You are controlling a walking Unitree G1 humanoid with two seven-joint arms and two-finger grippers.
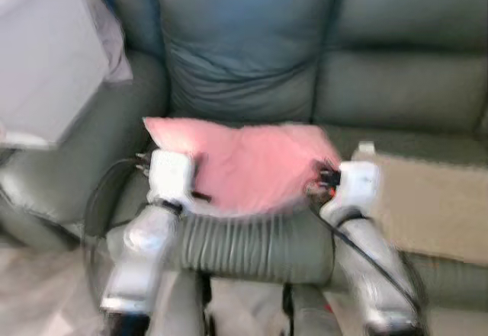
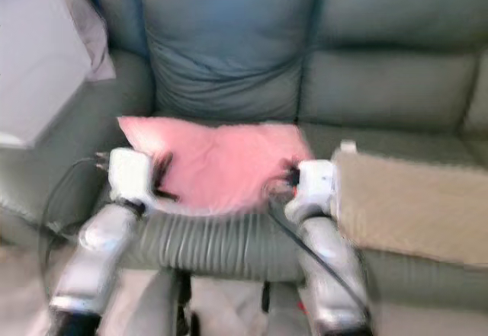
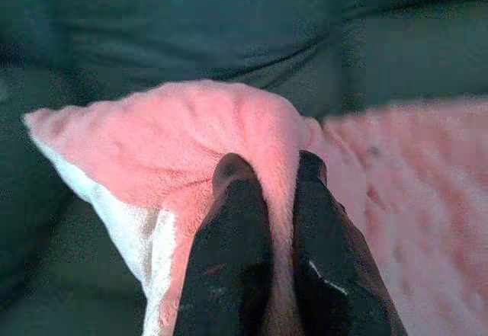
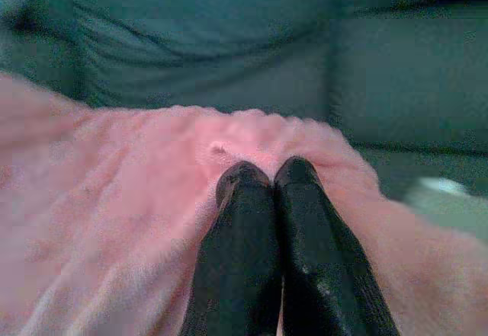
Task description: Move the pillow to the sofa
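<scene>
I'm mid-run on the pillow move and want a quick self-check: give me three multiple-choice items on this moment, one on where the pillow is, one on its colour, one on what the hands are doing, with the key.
1. Where is the pillow?
A. On the floor
B. Over the sofa seat, between the two arms
C. On the white box

2. What colour is its top face?
A. Pink
B. Blue
C. Yellow

3. What state are the left hand and right hand in?
A. Both open, clear of the pillow
B. Left pinching, right open
C. Both shut on the pillow

Key: 1 B, the head views show it across the seat cushion; 2 A, pink plush in every view; 3 C, each wrist view shows the fingers closed on pink fabric.
</scene>
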